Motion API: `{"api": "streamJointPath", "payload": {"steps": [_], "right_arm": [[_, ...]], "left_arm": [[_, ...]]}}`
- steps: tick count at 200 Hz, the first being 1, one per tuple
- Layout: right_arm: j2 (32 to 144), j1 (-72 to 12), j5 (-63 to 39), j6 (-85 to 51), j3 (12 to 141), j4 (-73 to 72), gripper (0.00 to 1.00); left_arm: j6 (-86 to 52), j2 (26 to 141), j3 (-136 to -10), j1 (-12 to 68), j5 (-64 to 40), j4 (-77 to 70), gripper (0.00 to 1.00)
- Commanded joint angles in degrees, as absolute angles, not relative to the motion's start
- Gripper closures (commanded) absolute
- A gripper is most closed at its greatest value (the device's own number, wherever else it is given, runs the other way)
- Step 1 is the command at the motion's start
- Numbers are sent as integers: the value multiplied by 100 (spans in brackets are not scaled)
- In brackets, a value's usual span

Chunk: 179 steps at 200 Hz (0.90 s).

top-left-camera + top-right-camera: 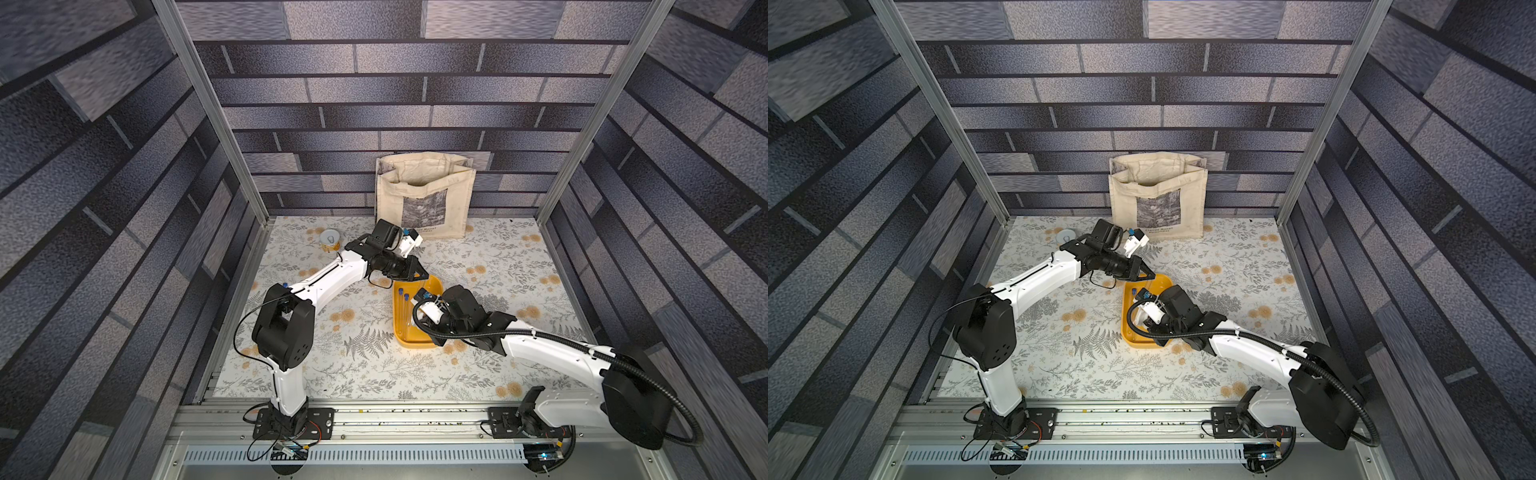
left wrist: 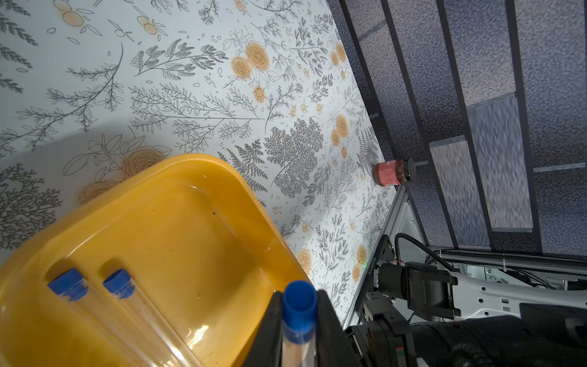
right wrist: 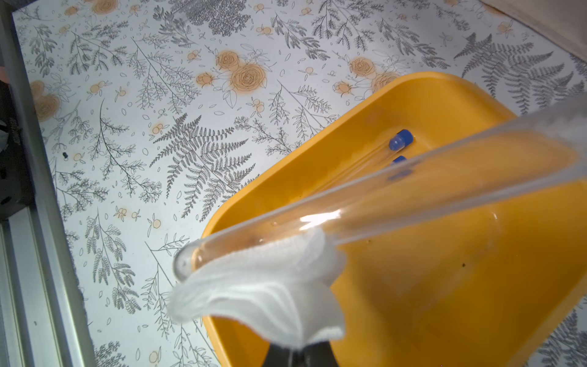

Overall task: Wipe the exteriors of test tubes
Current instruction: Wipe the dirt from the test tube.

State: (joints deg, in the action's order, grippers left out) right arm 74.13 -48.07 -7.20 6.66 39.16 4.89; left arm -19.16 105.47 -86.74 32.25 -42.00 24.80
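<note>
Above the yellow tray (image 2: 178, 160), gripped a test tube (image 3: 381, 203) at its capped end in the left pincer (image 2: 300, 300), pinched white cloth (image 3: 270, 286) against it in the right pincer (image 3: 297, 354).

Bright, even light on the worktop (image 1: 374, 374); walls (image 1: 83, 166) bow at the edges (both top views); the close test tube (image 3: 413, 190) blurs, with glare.

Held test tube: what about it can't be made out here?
- Left wrist view: held test tube cut off by the frame edge just past its cap.
- Right wrist view: its far end blurs out of frame; white cloth covers most of the right gripper.
- Both top views: tube too small, partly under the right arm.
</note>
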Motion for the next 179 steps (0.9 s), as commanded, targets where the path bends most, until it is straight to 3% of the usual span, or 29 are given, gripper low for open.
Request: {"api": "streamJointPath", "payload": {"steps": [1, 72, 179], "right_arm": [[7400, -4996, -554, 431, 3754, 196, 100], [7181, -5064, -113, 480, 3755, 289, 100], [7689, -4180, -154, 466, 4756, 795, 100]], "left_arm": [[-2004, 10317, -8588, 3212, -4271, 2428, 88], [-2004, 10292, -8569, 3222, -4276, 2426, 88], [-2008, 10219, -8491, 3276, -4281, 2452, 88]]}}
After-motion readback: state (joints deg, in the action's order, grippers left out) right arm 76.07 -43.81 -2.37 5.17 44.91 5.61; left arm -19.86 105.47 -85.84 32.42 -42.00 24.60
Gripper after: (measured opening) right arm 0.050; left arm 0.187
